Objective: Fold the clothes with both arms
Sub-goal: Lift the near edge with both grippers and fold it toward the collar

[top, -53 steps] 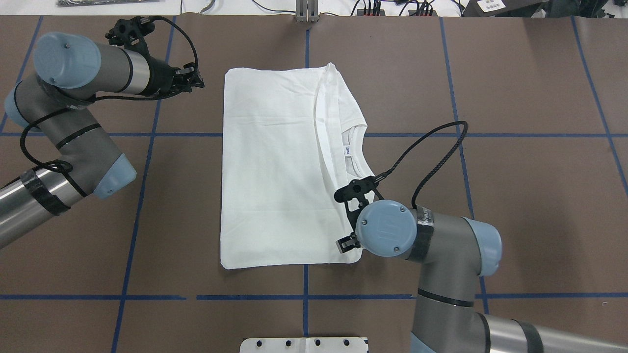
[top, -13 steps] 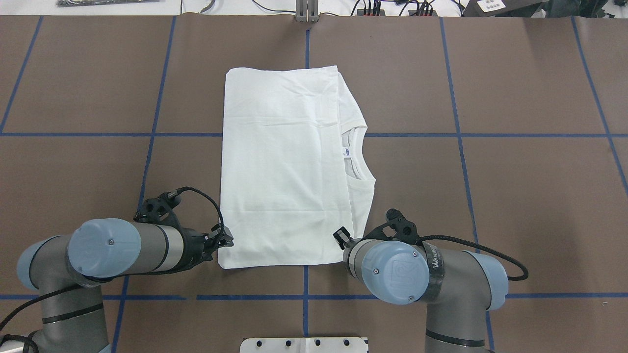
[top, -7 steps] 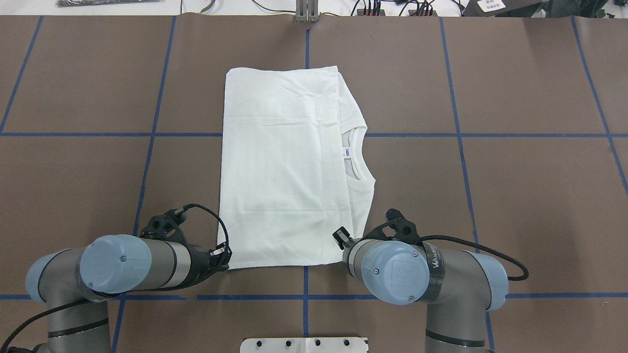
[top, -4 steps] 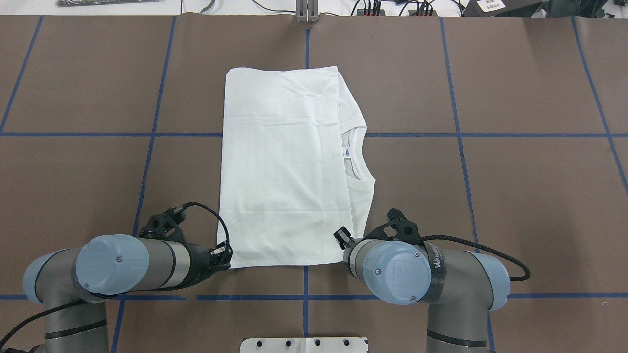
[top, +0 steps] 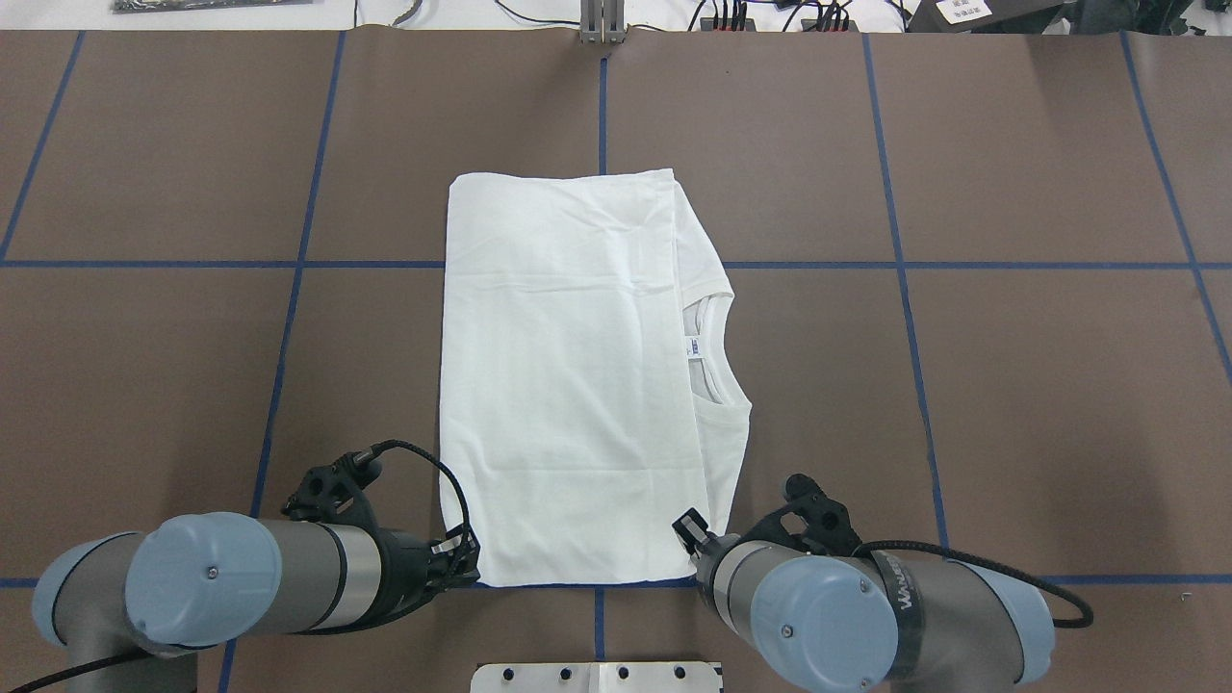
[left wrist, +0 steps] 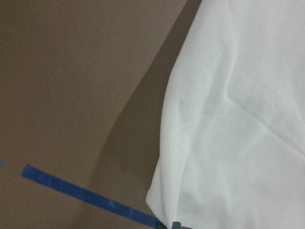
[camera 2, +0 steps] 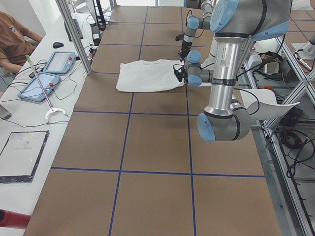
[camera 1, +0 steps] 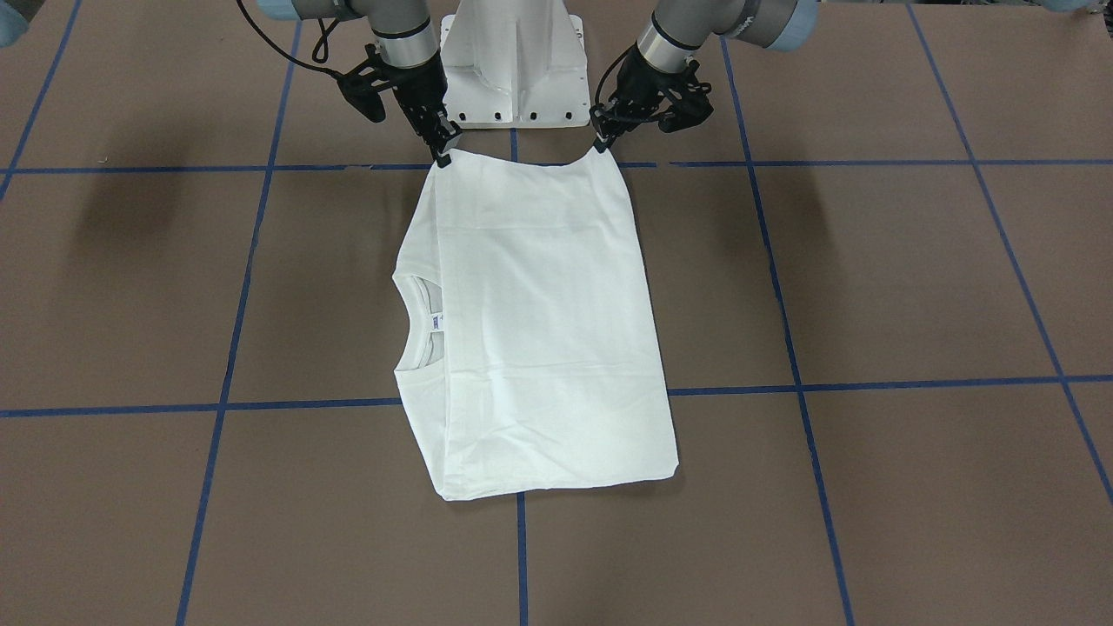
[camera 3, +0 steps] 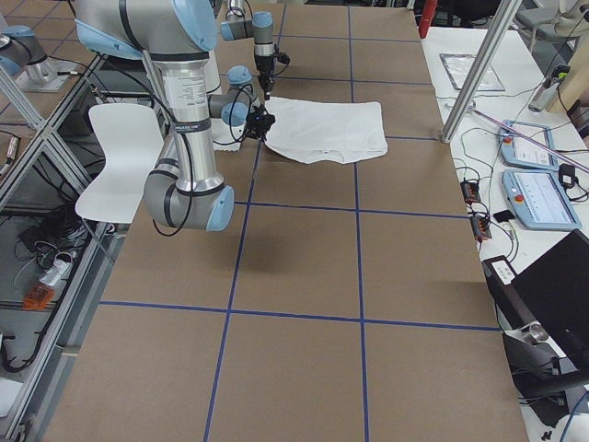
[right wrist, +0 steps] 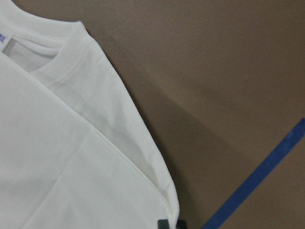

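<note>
Shirt position: the shirt (top: pixel 568 385) is laid flat mid-table (top: pixel 1011 404), with its long axis running 12–6 in the overhead view. The collar (top: pixel 714 339) and neck label (top: pixel 691 347) are exposed along the 3 o'clock side.
Done: the sleeves are tucked out of sight and the body is folded over crosswise, hem to collar, into one narrow panel. No print is seen.
Left gripper: the left gripper (top: pixel 469 568) is set at the shirt's 7 o'clock corner. Its fingers are judged clamped on the corner, since the cloth runs right up to the fingertip in the wrist view.
Right gripper: the right gripper (top: pixel 695 544) is set at the 5 o'clock corner and is likewise judged pinched on that corner.
Left to do: the panel is at full length, so another fold is judged outstanding, with the near edge carried toward 12 o'clock. After that, release and tidy-up remain.
Change vs 0.6 s ago: the whole shirt is shifted toward 6 o'clock. The near edge is now laid on the blue tape line (top: pixel 1155 579), where before it was clear of it. Both grippers are shifted the same way, corners in tow. The outline is otherwise unchanged.
</note>
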Motion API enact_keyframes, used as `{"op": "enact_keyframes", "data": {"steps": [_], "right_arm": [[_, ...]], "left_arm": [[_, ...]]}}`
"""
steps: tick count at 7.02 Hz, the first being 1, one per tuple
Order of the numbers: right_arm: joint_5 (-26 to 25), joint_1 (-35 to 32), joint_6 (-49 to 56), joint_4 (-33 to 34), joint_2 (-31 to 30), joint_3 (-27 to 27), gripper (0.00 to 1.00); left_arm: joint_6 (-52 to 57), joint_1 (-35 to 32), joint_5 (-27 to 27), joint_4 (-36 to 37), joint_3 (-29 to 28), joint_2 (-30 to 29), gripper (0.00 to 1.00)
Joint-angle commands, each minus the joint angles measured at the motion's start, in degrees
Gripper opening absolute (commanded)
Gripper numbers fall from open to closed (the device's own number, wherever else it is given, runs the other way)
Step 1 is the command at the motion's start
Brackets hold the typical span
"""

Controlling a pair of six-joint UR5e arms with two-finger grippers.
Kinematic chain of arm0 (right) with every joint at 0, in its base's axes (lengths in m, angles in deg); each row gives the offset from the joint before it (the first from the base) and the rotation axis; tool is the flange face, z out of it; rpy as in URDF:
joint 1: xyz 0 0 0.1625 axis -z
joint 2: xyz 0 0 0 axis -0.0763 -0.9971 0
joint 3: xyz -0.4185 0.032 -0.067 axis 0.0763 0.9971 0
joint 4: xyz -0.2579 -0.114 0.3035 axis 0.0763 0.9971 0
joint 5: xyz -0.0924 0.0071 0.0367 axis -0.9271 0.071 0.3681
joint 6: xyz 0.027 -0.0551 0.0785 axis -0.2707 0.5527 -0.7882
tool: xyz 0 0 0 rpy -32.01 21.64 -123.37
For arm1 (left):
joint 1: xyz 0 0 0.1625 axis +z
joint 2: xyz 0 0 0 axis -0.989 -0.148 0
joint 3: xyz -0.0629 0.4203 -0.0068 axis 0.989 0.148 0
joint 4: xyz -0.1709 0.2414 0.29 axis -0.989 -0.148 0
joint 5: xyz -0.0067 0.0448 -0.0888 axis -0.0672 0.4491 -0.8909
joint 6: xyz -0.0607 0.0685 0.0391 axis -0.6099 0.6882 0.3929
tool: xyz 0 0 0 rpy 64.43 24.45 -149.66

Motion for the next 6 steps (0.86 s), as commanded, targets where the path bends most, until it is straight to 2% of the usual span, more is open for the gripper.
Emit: {"op": "enact_keyframes", "data": {"steps": [1, 3, 4, 5, 6], "right_arm": [[-1.0, 2.8, -1.0, 0.2, -5.5, -6.2, 0.00], [-0.8, 1.1, -1.0, 0.2, -6.2, -9.1, 0.00], [-0.5, -0.8, -0.7, 0.2, -5.3, -8.9, 0.00], [0.9, -5.4, 0.7, 0.3, -2.9, -8.1, 0.00], [7.5, -12.3, 6.3, 0.6, 0.2, -5.6, 0.00]], "left_arm": [[-2.8, 3.0, 0.1, 0.1, 2.8, 0.2, 0.00], [-2.8, 2.9, 0.1, 3.8, 6.6, -0.3, 0.00], [-1.6, 0.5, 0.0, 5.8, 6.8, -0.5, 0.00], [3.6, -3.3, -0.2, 6.1, 6.8, -0.9, 0.00], [8.9, -6.7, -0.6, 6.2, 6.7, -1.5, 0.00]]}}
